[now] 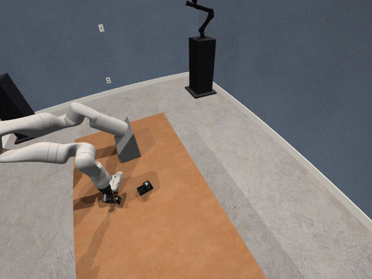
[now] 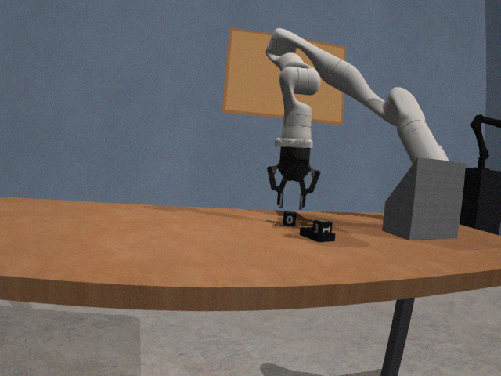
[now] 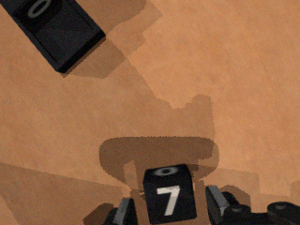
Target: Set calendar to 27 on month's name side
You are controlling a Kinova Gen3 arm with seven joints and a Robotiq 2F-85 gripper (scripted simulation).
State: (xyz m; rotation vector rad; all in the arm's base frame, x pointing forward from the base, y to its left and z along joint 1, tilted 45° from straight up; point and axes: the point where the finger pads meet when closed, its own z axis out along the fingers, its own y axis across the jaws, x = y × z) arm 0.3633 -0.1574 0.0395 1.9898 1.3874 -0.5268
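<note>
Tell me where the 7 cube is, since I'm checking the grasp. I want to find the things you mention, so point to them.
In the wrist view, the 7 cube (image 3: 170, 202) (image 2: 289, 218) sits bottom centre, below the tray (image 3: 81, 57) (image 2: 309, 233).

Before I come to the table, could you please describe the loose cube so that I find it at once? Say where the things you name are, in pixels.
On the orange-brown table (image 1: 180, 228) (image 2: 182, 254), look below the gripper (image 2: 290, 207) (image 3: 170, 206). The small black cube (image 2: 289, 218) (image 3: 170, 199) there has a white 7 on top. Unlike the other cube (image 1: 146, 184) (image 2: 322, 226), it stands outside the black tray (image 1: 143, 190) (image 2: 316, 236) (image 3: 67, 44).

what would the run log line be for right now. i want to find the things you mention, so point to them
pincer (image 1: 111, 200) (image 2: 290, 207) (image 3: 171, 207): open, above loose cube (image 2: 289, 218) (image 3: 170, 199) | other cube (image 1: 146, 183) (image 2: 322, 227): in tray (image 1: 145, 190) (image 2: 317, 236) (image 3: 63, 44)
</note>
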